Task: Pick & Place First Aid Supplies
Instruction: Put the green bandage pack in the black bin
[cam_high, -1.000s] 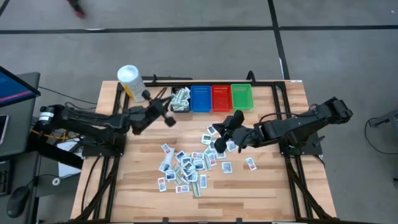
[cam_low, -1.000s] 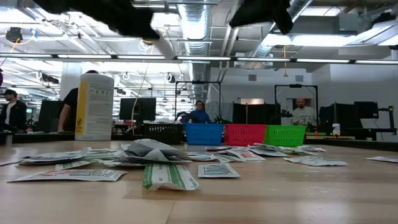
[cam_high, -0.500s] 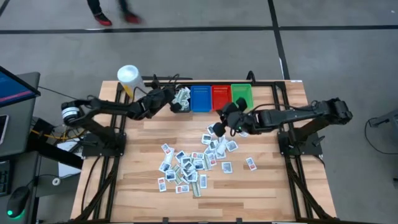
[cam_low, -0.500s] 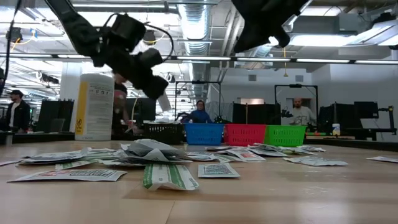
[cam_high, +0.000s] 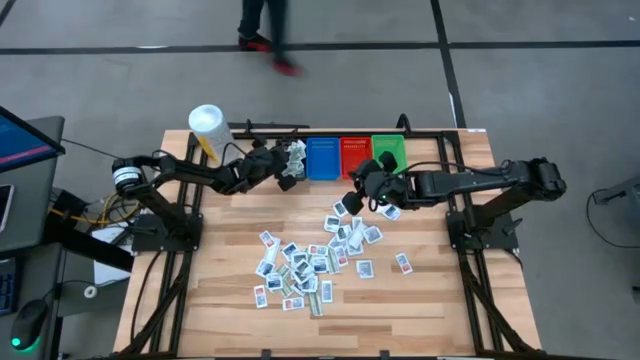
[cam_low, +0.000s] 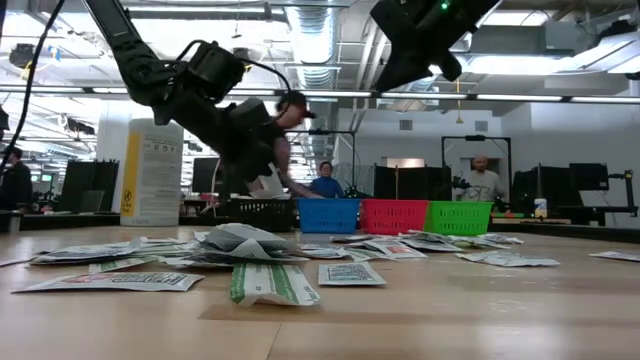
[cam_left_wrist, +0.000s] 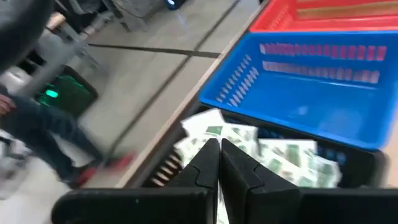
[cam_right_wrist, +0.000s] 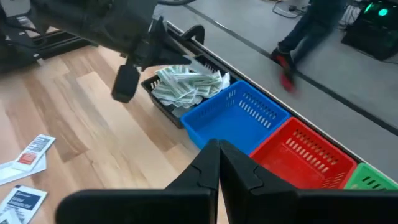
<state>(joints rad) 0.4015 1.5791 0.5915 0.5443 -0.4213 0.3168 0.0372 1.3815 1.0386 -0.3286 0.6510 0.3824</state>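
Note:
First aid supplies, small flat packets (cam_high: 300, 265), lie scattered on the wooden table (cam_high: 440, 300). More packets (cam_left_wrist: 273, 155) fill the black bin (cam_high: 290, 170) at the left end of the bin row. My left gripper (cam_high: 284, 166) hangs over that bin, shut on a pale packet (cam_low: 266, 183). My right gripper (cam_high: 362, 187) hovers shut above the table, just short of the blue bin (cam_right_wrist: 233, 115) and the red bin (cam_right_wrist: 305, 155). I see nothing between its fingers (cam_right_wrist: 205, 163). My left gripper pinches a pale packet between its two fingers; only a thin white sliver (cam_left_wrist: 219, 196) shows between them. The fingers slant down toward the table's far edge. The packet hangs below the fingertips, clear of the table, over the black bin.
The blue bin (cam_high: 322, 158), red bin (cam_high: 356, 157) and green bin (cam_high: 389, 155) stand in a row at the far edge. A white tub with a yellow label (cam_high: 207, 125) stands at the far left. A person (cam_high: 265, 30) walks across the floor beyond the table.
My left gripper has swung toward the table's far edge and come down over the black bin, staying shut with the packet. My right gripper has moved toward the far edge, closer to the blue and red bins. A person has walked along beyond the table.

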